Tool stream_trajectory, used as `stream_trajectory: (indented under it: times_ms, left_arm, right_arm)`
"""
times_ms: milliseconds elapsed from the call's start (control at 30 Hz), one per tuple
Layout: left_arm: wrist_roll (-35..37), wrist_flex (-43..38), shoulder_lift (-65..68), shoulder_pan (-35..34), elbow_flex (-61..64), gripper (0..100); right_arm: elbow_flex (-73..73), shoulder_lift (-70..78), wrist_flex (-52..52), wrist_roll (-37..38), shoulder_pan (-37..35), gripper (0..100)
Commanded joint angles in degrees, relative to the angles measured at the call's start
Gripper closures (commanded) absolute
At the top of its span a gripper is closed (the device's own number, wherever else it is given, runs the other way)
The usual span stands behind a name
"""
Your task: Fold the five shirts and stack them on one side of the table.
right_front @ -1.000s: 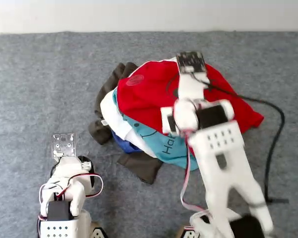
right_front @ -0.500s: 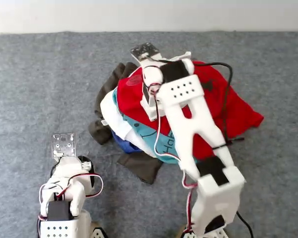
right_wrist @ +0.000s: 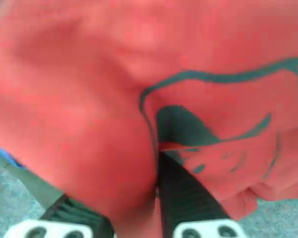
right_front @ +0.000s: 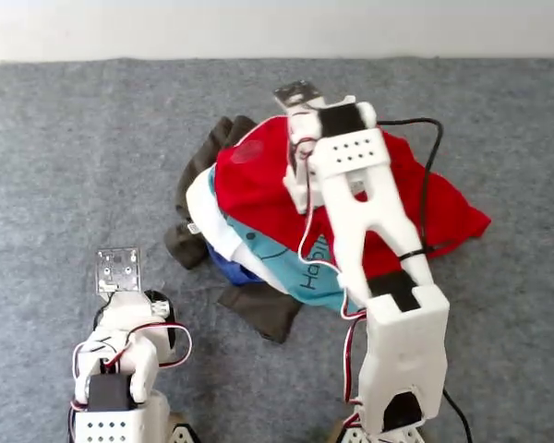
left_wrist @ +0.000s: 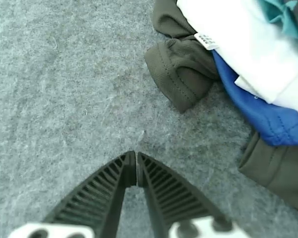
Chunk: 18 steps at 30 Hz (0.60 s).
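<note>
Several shirts lie in one heap mid-table. The red shirt [right_front: 254, 189] is on top, over a teal shirt [right_front: 300, 275], a white shirt [right_front: 212, 217], a blue shirt [right_front: 229, 269] and a dark olive shirt [right_front: 263, 309]. My right gripper [right_front: 297, 177] is low over the heap's far side. In the right wrist view that gripper [right_wrist: 139, 198] is shut on a fold of the red shirt [right_wrist: 89, 99]. My left gripper [left_wrist: 136, 171] is shut and holds nothing, over bare carpet short of the olive shirt [left_wrist: 184, 74].
Grey carpet [right_front: 83, 166] covers the table, with open room to the left and far right of the heap. A black cable [right_front: 429, 175] from the right arm drapes across the red shirt. A pale wall edge [right_front: 277, 28] runs along the far side.
The right arm swung left over the heap, then edged back right, and its cable now lies across the red shirt. The red shirt's near-left edge has shifted a little. The left arm stayed still.
</note>
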Motion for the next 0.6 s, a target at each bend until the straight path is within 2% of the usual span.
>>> stream_trajectory:
  times_ms: [0,167,233,300,367,400,433,500,567]
  left_arm:
    - [0.4,-1.0,-0.2,-0.3,-1.2,98]
    - [0.3,-0.8,0.1,-1.9,-4.9,98]
    - [-2.1,-1.1,0.1,-3.4,-5.9,98]
    - [-11.4,-1.0,0.2,-5.3,-5.9,98]
    - [-25.7,-1.1,-0.1,-7.9,-5.9,98]
    - [-30.7,-1.7,0.0,-9.3,-6.2,98]
    - [-32.7,-2.1,0.1,-11.0,-6.6,98]
    - [-31.1,-3.0,0.1,-14.5,-8.4,98]
    - [-29.6,-3.4,0.3,-18.2,-10.9,98]
  right_arm:
    - [-2.7,-6.1,2.2,0.4,1.7,99.1]
    - [-2.8,-12.9,3.2,0.4,4.4,99.1]
    - [-2.8,-15.7,3.2,0.4,5.6,99.1]
    - [-2.8,-18.6,3.2,0.7,6.4,99.1]
    - [-2.8,-21.1,3.2,4.1,6.5,99.1]
    - [-2.8,-22.3,3.2,6.4,6.4,99.1]
    - [-2.8,-23.5,3.3,8.4,6.2,99.1]
    - [-2.8,-25.8,2.7,10.6,6.5,99.1]
    - [-2.9,-27.6,1.3,8.1,8.7,99.1]
